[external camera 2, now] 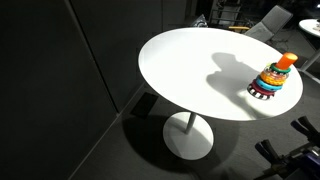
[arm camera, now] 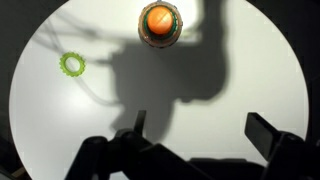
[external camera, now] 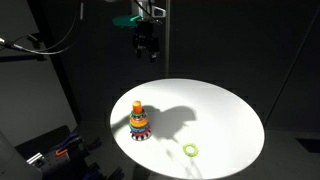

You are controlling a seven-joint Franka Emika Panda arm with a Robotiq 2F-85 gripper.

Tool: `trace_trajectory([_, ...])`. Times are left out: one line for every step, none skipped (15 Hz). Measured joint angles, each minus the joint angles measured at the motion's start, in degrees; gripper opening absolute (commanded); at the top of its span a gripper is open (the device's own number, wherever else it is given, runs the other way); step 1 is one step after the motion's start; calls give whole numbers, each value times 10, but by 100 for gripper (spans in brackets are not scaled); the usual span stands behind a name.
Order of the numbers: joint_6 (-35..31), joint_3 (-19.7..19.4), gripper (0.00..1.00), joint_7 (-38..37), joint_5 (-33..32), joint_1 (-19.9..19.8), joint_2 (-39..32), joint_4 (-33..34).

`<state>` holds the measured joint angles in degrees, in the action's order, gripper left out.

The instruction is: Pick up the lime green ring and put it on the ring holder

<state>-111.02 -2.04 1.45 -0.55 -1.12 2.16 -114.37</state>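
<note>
The lime green ring lies flat on the round white table, near its front edge; the wrist view shows it at the left. The ring holder, a striped cone of coloured rings with an orange top, stands on the table's left part; it also shows in an exterior view and from above in the wrist view. My gripper hangs high above the table's middle, open and empty; its two dark fingers show in the wrist view.
The table stands on a single pedestal in a dark room. Dark equipment with cables sits at the lower left. The arm casts a large shadow across the tabletop.
</note>
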Motion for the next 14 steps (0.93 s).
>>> trace_trajectory([-17,0,100,-3,-7,-1,-6,-7])
trace_trajectory([-34,0,100,-8,-13,-3,-10,-14])
trace_trajectory([-49,0,100,-15,-17,-4,-14,-21])
trace_trajectory([-62,-1,100,-21,-18,-4,-17,-28])
trace_trajectory([-65,-1,100,-22,-18,-4,-19,-31])
trace_trajectory([-65,0,100,-22,-18,-4,-21,-31])
trace_trajectory([-65,0,100,-22,-18,-4,-21,-31])
trace_trajectory([-65,0,100,-22,-18,-4,-21,-31])
trace_trajectory([-65,0,100,-22,-18,-4,-21,-31])
trace_trajectory([-65,0,100,-22,-18,-4,-21,-31])
trace_trajectory([-65,0,100,-22,-18,-4,-21,-31])
trace_trajectory([-65,0,100,-22,-18,-4,-21,-31])
trace_trajectory([-65,0,100,-22,-18,-4,-21,-31])
trace_trajectory([-65,0,100,-22,-18,-4,-22,-31])
